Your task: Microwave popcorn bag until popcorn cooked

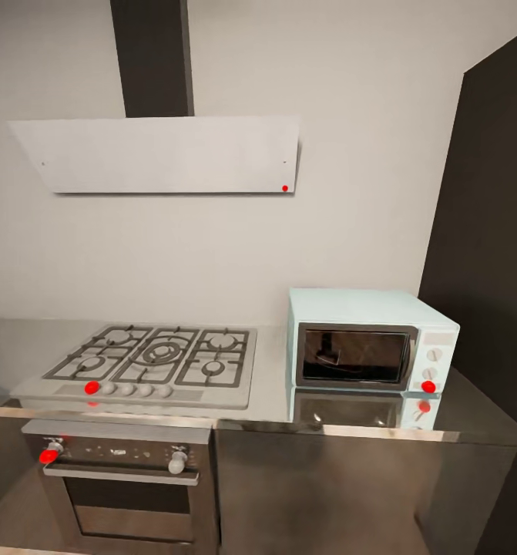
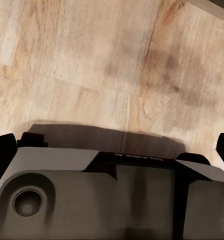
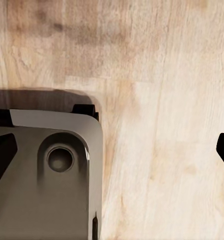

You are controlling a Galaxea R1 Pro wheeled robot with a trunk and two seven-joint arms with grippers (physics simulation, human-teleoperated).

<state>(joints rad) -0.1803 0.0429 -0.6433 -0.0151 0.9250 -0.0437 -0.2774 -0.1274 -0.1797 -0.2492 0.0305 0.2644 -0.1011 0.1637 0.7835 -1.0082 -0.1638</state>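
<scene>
The microwave point(image 1: 370, 343) sits on the countertop point(image 1: 270, 366) just right of the gas hob point(image 1: 154, 358), its dark door shut. No popcorn bag lies on this stretch of counter, so where it is cannot be told. Both wrist cameras look down at the wood floor point(image 2: 112, 60) and the robot's grey base point(image 3: 41, 175) — dark fingertips at each picture's edges suggest spread grippers holding nothing, though barely visible. Best to turn slowly and scan the counter before reaching
</scene>
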